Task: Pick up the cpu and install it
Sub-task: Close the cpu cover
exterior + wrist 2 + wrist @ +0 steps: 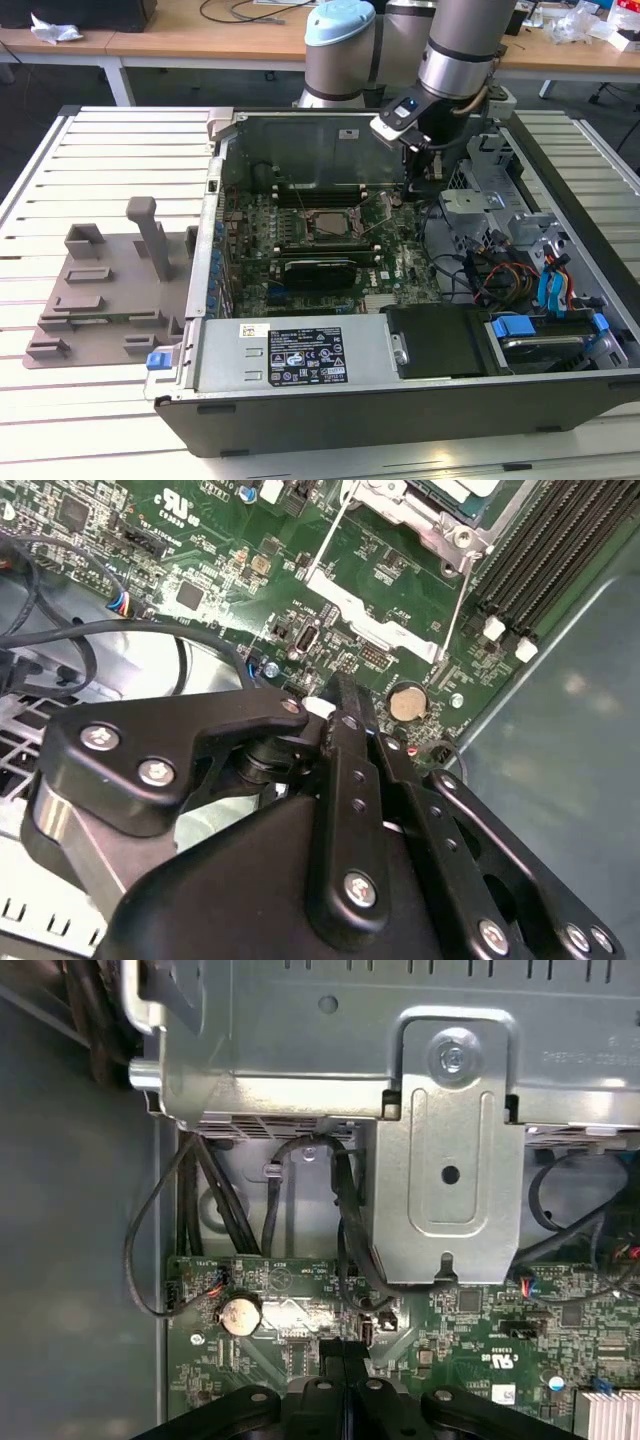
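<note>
- Hand point(431, 172) hangs low inside the open case point(420, 410), over the board point(250, 240) edge on the exterior view's right, just beside the metal drive cage point(480, 205).
- Both wrist views show the hand point(335, 695) with its fingers point(345, 1360) pressed together. Nothing shows between them, so treat it as closed and empty.
- The tips sit close above the board, near the coin cell point(405, 702).
- Cpu point(327, 226): a grey square lies flat in the socket point(300, 228) mid-board. You can take that as the chip, though the socket frame partly hides it, so it's a judgement.
- In the second wrist view, a corner of the socket point(420, 510) is at the frame edge, with thin wire levers standing off it.
- Key relation: the cpu is toward the exterior view's left of the hand and a little nearer that camera, apart from it and not touching.
- It lies flat. It's square, so it has no long axis, and its sides run parallel to the board edges.
- There's one arm only, so no nearer or farther choice.
- Grey tray point(100, 300) sits on the worktop point(100, 150), outside the case on the exterior view's left and well apart from the hand. No chip is visible on it.
</note>
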Robot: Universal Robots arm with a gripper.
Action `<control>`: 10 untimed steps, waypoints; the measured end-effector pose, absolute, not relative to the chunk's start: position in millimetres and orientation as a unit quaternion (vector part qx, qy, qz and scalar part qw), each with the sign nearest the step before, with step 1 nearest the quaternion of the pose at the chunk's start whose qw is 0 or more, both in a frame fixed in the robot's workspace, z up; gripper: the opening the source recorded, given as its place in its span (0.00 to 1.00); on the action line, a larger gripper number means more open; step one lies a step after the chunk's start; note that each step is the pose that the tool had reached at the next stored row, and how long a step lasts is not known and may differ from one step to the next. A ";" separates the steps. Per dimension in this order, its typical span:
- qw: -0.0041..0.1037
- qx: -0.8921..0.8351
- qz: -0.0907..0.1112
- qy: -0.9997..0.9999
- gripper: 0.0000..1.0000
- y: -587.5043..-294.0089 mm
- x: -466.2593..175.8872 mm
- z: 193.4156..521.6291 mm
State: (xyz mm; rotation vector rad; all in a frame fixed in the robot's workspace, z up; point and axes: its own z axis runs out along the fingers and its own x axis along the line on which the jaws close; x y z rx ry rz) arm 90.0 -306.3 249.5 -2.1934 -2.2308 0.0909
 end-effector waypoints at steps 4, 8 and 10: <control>0.008 -0.701 0.027 -0.713 0.11 -306.4 85.5 247.8; 0.011 -0.697 0.024 -0.717 0.11 -306.3 83.0 244.0; 0.010 -0.683 0.024 -0.730 0.11 -306.4 82.7 243.6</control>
